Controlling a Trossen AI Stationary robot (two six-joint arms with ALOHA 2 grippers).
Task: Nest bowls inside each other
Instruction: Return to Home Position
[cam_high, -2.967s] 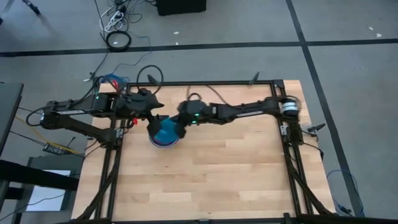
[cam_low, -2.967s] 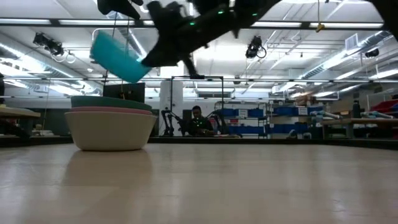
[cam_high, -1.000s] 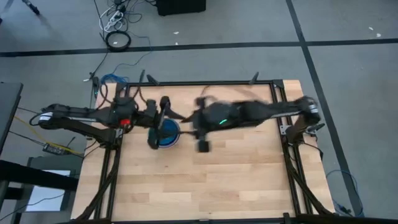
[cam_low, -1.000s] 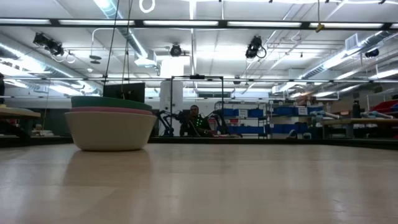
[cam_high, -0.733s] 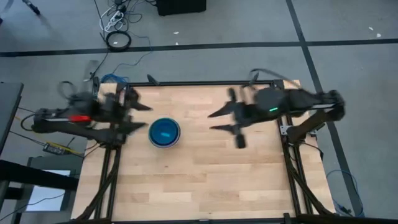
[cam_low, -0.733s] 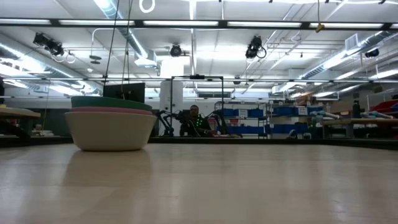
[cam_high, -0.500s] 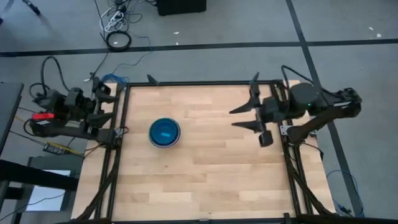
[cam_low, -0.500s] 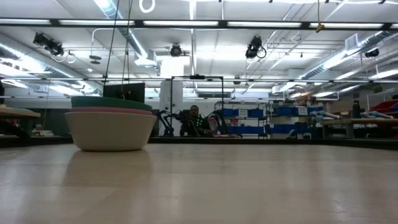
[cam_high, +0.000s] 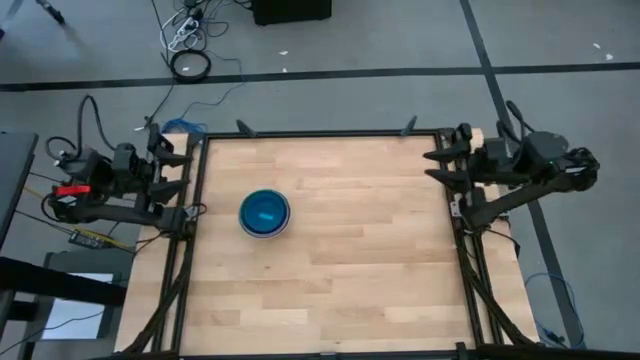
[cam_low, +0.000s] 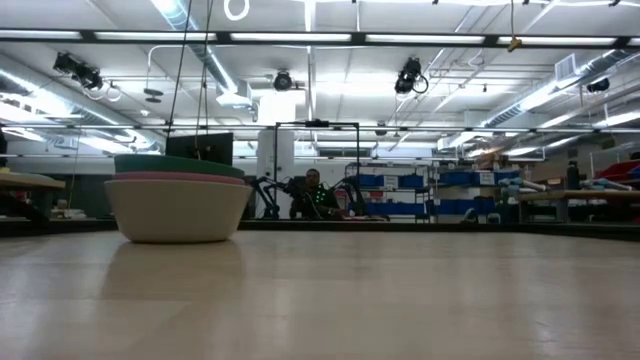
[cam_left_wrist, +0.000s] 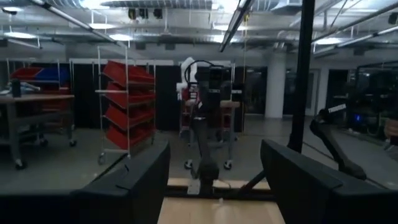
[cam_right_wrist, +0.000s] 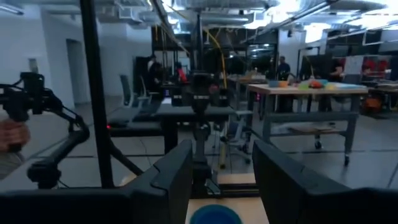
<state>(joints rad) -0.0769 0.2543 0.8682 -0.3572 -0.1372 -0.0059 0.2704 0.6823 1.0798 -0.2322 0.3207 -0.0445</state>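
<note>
At opposite table (cam_high: 340, 270) edges: L claw (cam_high: 170, 165), R claw (cam_high: 438, 166) level, fingers (cam_left_wrist: 137, 186) spread.

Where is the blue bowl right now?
In the high view the blue bowl sits nested atop the other bowls on the table's left half, nearer the left gripper at that edge.

Wooden table (cam_high: 340, 270), coiled cable (cam_high: 190, 64) on floor, red bins (cam_left_wrist: 126, 102) on shelves
</note>
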